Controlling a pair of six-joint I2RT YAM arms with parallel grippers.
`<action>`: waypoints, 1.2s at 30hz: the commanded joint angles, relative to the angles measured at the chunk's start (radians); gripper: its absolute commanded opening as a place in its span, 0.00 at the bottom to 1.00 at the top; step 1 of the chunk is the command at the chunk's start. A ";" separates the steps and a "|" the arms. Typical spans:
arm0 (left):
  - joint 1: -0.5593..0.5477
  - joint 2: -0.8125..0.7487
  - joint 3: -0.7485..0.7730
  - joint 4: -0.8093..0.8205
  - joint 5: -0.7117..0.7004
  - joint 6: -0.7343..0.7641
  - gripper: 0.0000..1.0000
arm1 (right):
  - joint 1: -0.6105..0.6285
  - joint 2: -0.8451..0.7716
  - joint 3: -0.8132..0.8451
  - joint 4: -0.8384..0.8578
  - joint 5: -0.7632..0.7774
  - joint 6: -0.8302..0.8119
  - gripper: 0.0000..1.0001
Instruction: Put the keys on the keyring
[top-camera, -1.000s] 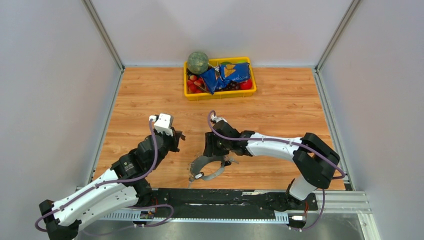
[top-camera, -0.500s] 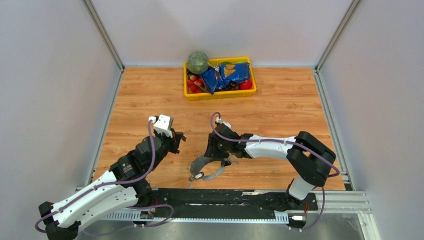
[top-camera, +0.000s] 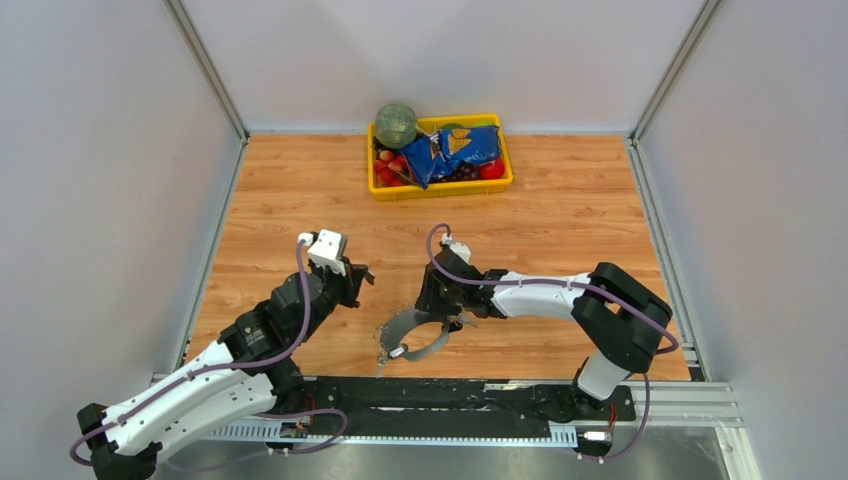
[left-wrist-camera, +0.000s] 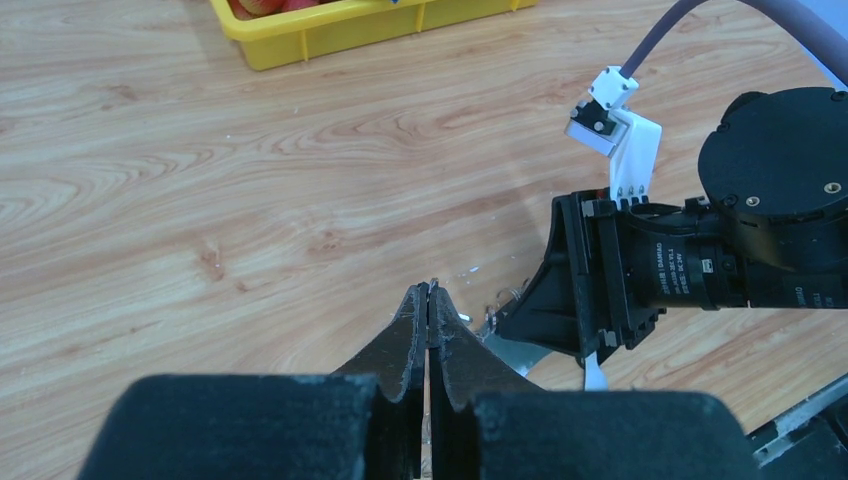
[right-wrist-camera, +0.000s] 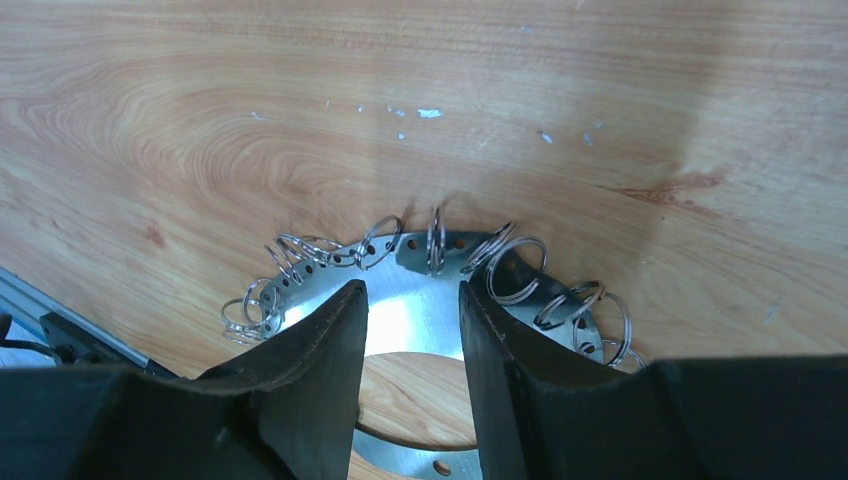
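While left jaws sit closed, right jaws stand apart over one keyring (right-wrist-camera: 415, 305); one yellow tray (top-camera: 440, 190) beyond.

- My left arm (top-camera: 200, 380) reaches forward from its base at the near left, elbow bent, wrist raised and angled toward the middle
- My left pincer (left-wrist-camera: 428, 300) is pressed closed, its two fingers meeting tip to tip
- My right arm (top-camera: 540, 290) stretches from the near right across toward the middle, forearm almost level, wrist tipped downward
- My right pincer (right-wrist-camera: 412, 295) has its fingers parted with a clear gap between them, tips pointing down
- The two pincers face each other, near but apart
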 joint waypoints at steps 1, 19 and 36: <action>0.006 0.005 -0.007 0.036 0.011 -0.002 0.00 | -0.013 -0.003 -0.017 0.047 0.052 0.040 0.44; 0.006 0.016 -0.005 0.038 0.012 -0.001 0.00 | -0.033 -0.003 -0.023 0.073 0.080 0.041 0.34; 0.006 0.019 -0.007 0.039 0.019 -0.001 0.00 | -0.034 0.000 -0.005 0.079 0.101 0.041 0.22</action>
